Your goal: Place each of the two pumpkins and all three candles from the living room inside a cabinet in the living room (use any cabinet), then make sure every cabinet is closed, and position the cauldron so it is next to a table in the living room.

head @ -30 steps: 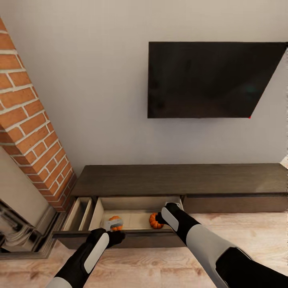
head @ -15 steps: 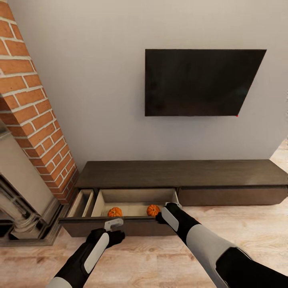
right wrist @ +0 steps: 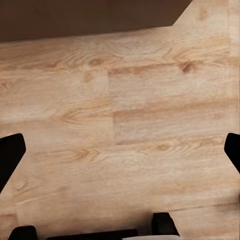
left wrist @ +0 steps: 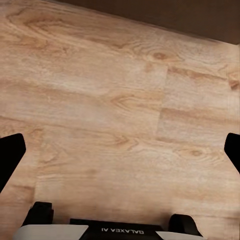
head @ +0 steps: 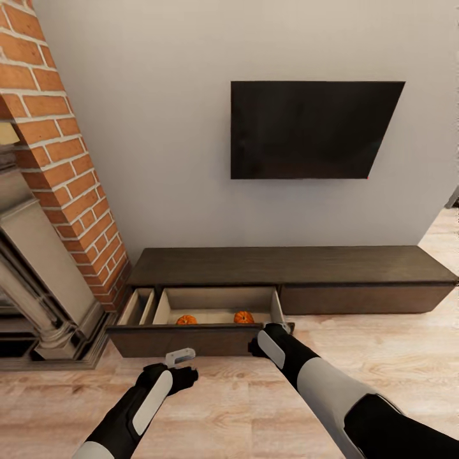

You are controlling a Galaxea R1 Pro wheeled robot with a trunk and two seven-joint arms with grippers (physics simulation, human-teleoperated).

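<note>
The long dark-brown cabinet (head: 293, 264) stands against the wall with its left drawer (head: 185, 340) pulled out. Two orange pumpkins (head: 186, 319) (head: 243, 317) lie inside that drawer, side by side and apart. My left gripper (head: 185, 376) hangs over the wooden floor just in front of the drawer's front panel. The left wrist view has this gripper (left wrist: 120, 150) open, with bare floor between the fingers. My right gripper (head: 256, 347) is near the drawer's right front corner, and the right wrist view has it (right wrist: 120, 150) open and empty as well. Candles, cauldron and table are out of view.
A brick chimney (head: 57, 146) and a pale fireplace surround (head: 38, 280) stand left of the cabinet. A black TV (head: 312, 131) hangs on the wall above it. A narrow side compartment (head: 139, 306) is open beside the drawer. Wooden floor (head: 382, 357) spreads right.
The whole view has drawn back from the cabinet, so the camera has moved. Both grippers, earlier over the open drawer by the pumpkins, now hang over the floor in front of it.
</note>
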